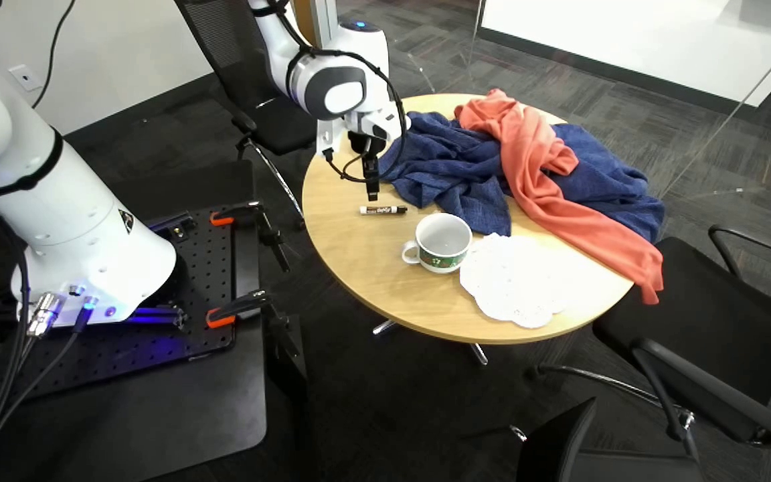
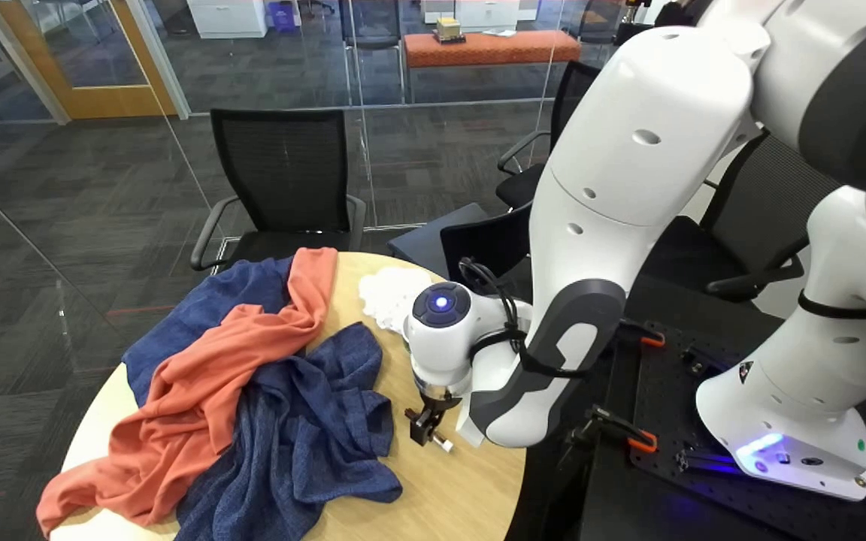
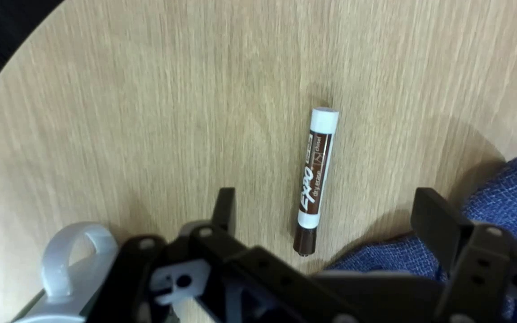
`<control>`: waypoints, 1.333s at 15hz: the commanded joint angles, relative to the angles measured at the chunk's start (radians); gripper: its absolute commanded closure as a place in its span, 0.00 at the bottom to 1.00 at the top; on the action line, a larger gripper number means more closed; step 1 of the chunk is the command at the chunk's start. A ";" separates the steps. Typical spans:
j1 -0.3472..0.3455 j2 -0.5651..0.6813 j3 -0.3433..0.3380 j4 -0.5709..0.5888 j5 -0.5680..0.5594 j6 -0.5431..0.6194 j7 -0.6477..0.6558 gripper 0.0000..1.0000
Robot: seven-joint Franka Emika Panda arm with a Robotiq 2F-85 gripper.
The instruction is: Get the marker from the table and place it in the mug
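Above the round, light tan wooden table (image 1: 359, 268) I have the white, grey-jointed arm (image 2: 606, 188) stretched out and sloping down, its wrist (image 1: 342, 94) bent so that the black two-fingered gripper (image 3: 324, 204) points at the tabletop. Its thick white base (image 1: 101, 248) stands on a black perforated board (image 1: 208, 281) beside the table. My wrist view shows the fingers (image 3: 433, 220) spread wide. Below and apart from them, a short brown-and-white dry-erase marker (image 3: 316, 170) lies flat on the wood; seen from the wrist, its dark capped end shows in the gap and its white end points out past the tips. Near it, a squat white mug (image 1: 442, 260) with a green patterned band stands upright, its handle (image 3: 55, 269) on the side nearer the base. A flat white scalloped mat (image 1: 519, 284) lies just beside the mug; I cannot tell whether they touch. A crumpled navy woven cloth (image 1: 439, 161) lies close by, with a long coral-orange cloth (image 1: 526, 161) draped over it.
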 commanded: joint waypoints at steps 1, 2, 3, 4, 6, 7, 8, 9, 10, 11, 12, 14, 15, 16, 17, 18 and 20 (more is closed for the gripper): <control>0.008 0.054 -0.012 0.050 0.027 0.003 -0.002 0.00; 0.009 0.066 -0.014 0.059 0.031 0.001 -0.001 0.00; 0.009 0.077 -0.014 0.068 0.035 0.000 -0.001 0.00; 0.008 0.087 -0.014 0.076 0.040 -0.001 -0.002 0.00; 0.006 0.107 -0.012 0.093 0.050 -0.001 -0.005 0.00; 0.005 0.117 -0.012 0.101 0.053 0.000 -0.006 0.00; 0.005 0.126 -0.012 0.108 0.056 0.001 -0.007 0.00; 0.004 0.135 -0.012 0.115 0.058 0.001 -0.009 0.00; 0.005 0.145 -0.013 0.123 0.059 0.000 -0.009 0.00; 0.005 0.154 -0.014 0.130 0.060 0.000 -0.009 0.00; 0.005 0.161 -0.014 0.136 0.060 0.000 -0.010 0.00; 0.006 0.176 -0.016 0.148 0.061 0.002 -0.011 0.00; 0.006 0.184 -0.017 0.155 0.061 0.005 -0.012 0.00; 0.005 0.192 -0.017 0.162 0.062 0.006 -0.012 0.00; 0.006 0.202 -0.019 0.171 0.063 0.008 -0.011 0.00; 0.008 0.210 -0.022 0.180 0.064 0.008 -0.009 0.00; 0.007 0.227 -0.025 0.200 0.067 0.005 -0.007 0.00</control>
